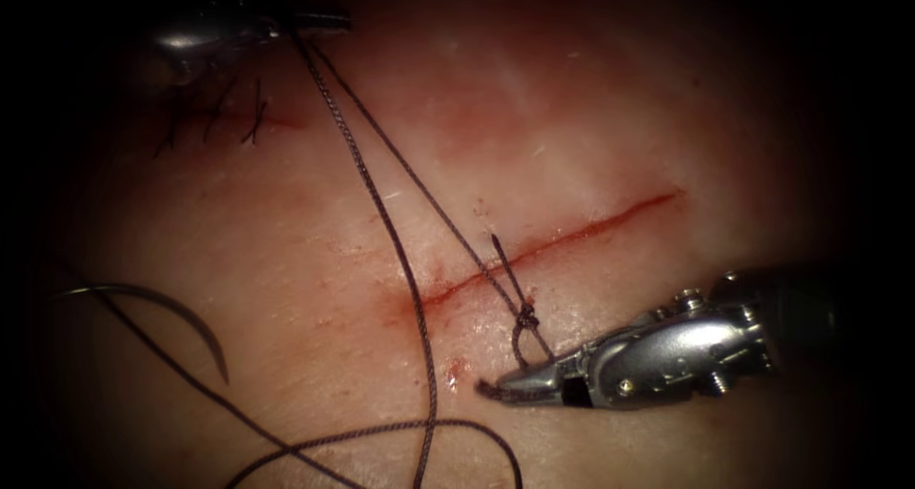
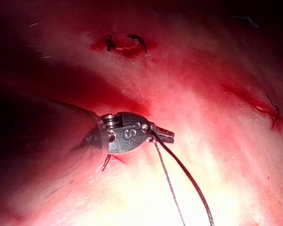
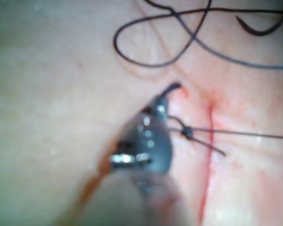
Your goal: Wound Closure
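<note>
Left claw (image 1: 324, 19) is clamped on the thread (image 1: 381, 203) above the cut (image 1: 553, 241); right claw (image 1: 500, 389) is clamped on the thread below the knot (image 1: 525, 315). The needle (image 1: 181, 313) lies free on the tissue (image 1: 667, 117), far left

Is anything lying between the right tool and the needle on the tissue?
Yes. The right tool, shut on thread by the knot, has thread strands and a loop crossing the tissue between it and the needle, which lies free, left of the cut.
</note>
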Action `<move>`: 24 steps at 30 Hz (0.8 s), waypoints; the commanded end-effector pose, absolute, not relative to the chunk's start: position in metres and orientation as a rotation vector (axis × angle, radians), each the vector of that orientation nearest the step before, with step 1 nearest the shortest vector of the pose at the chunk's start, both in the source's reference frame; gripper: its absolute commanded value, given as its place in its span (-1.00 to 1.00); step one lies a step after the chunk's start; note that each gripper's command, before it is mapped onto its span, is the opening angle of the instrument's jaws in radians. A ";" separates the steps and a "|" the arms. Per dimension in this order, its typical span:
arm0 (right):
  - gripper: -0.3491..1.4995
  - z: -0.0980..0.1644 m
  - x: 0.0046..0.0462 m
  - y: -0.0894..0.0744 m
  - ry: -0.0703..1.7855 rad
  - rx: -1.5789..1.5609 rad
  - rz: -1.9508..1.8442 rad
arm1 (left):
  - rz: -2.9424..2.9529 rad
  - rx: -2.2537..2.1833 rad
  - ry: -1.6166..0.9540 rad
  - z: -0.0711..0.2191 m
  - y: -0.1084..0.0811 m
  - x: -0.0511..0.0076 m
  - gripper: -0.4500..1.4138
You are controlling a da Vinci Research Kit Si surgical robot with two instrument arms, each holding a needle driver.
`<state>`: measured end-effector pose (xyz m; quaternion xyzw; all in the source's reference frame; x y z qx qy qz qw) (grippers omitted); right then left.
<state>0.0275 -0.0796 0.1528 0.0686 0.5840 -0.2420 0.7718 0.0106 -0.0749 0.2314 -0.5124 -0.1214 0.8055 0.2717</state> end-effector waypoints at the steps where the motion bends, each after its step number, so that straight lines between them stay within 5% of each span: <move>1: -1.00 0.153 0.0279 -0.081 1.269 0.153 -0.527 | 2.170 -1.378 -0.333 0.232 -0.075 0.0101 -1.00; 7: -1.00 0.153 0.0288 -0.081 1.252 0.221 -0.403 | 2.176 -1.373 -0.338 0.232 -0.076 0.0103 -1.00; 8: -0.36 0.152 0.0286 -0.080 1.247 0.263 -0.335 | 2.174 -1.371 -0.339 0.232 -0.076 0.0101 -1.00; 9: -0.36 0.152 0.0286 -0.080 1.247 0.263 -0.335 | 2.174 -1.371 -0.339 0.232 -0.076 0.0101 -1.00; 12: 0.60 0.150 0.0269 -0.078 1.238 0.296 -0.227 | 2.178 -1.383 -0.355 0.230 -0.077 0.0097 -1.00; 13: 0.69 0.149 0.0263 -0.078 1.242 0.293 -0.211 | 2.179 -1.383 -0.358 0.229 -0.077 0.0096 -1.00; 18: 0.91 0.147 0.0230 -0.078 1.239 0.329 -0.136 | 2.198 -1.395 -0.360 0.226 -0.077 0.0093 -1.00; 24: 0.87 0.144 0.0187 -0.078 1.250 0.437 -0.047 | 2.205 -1.426 -0.360 0.223 -0.077 0.0079 -1.00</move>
